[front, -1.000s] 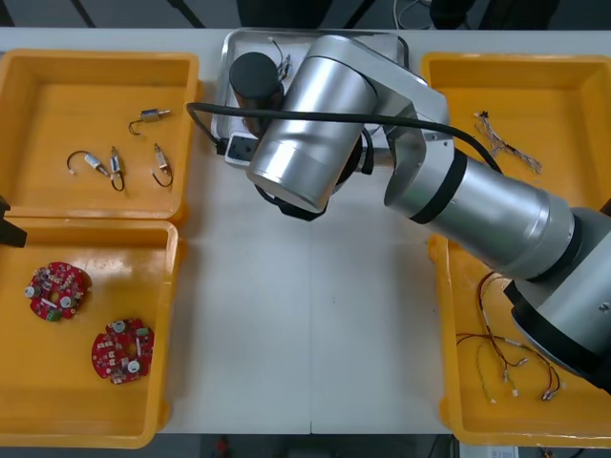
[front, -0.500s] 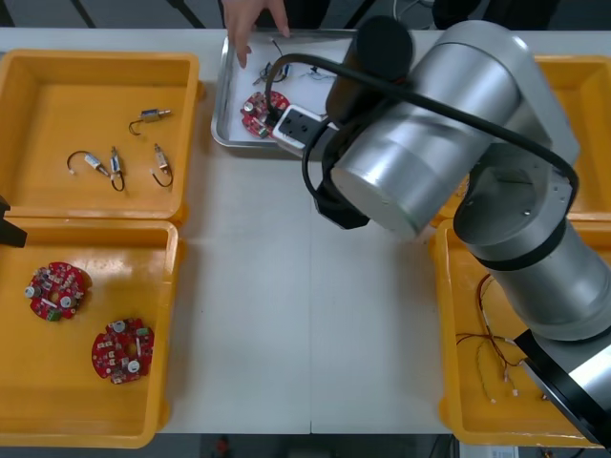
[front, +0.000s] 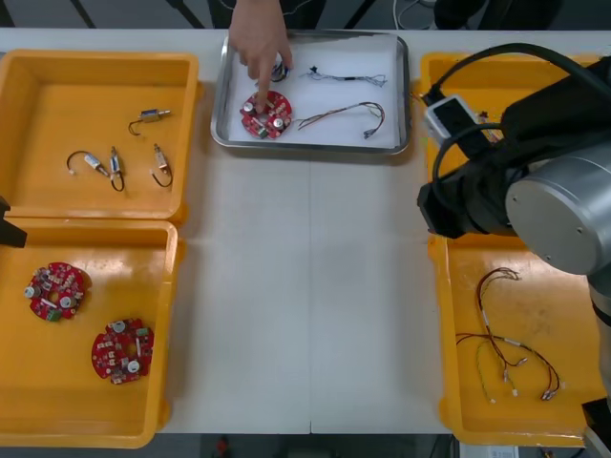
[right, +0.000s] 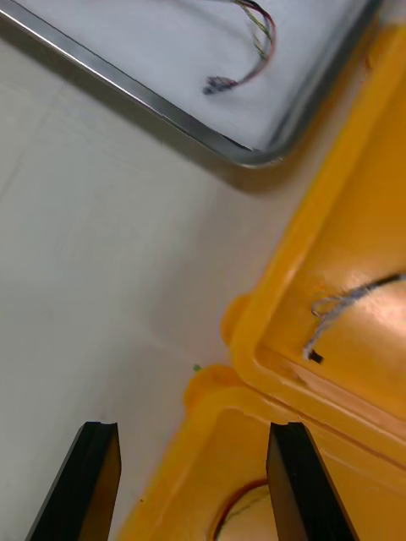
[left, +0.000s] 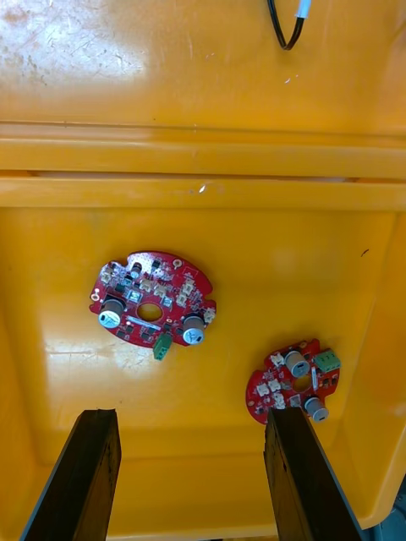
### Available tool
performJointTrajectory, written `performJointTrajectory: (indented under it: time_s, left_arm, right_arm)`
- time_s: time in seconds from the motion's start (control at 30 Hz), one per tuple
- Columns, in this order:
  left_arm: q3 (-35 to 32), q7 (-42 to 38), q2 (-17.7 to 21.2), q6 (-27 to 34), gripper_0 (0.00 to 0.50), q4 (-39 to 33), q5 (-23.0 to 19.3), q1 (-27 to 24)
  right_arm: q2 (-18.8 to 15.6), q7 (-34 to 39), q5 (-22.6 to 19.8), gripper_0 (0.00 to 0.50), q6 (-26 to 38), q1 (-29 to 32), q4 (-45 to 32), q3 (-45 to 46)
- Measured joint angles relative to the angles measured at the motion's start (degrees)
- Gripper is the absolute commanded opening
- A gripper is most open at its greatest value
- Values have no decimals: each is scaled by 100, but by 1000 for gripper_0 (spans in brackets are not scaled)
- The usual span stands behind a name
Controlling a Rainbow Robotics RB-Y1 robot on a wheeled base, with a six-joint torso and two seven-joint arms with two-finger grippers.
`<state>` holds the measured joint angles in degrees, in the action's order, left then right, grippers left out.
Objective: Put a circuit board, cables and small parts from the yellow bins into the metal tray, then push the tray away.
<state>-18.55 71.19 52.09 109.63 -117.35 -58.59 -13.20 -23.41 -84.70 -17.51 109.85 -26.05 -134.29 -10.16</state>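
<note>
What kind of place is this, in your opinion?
Probably an electronics kitting or assembly workstation: yellow bins hold round red circuit boards and cables, and a metal tray sits between them.

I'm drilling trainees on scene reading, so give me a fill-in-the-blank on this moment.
The metal tray holds ___ red circuit board, which a person's hand touches.
The left end effector hangs over a yellow bin with ___ boards.
The right end effector has its fingers ___, not shut.
Missing: one; two; open.
</note>
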Motion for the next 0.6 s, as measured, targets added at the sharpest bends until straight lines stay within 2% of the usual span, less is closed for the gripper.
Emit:
performJointTrajectory:
  time_s: [0.3,0.6]
  left_arm:
    - [-1,0,0,1,500,-3,0,2]
    - [-3,0,0,1,500,-5,0,3]
  right_arm:
    - [-346,310,-269,500,0,665,-331,928]
    - [-646,310,-1176,500,0,1501,-527,2092]
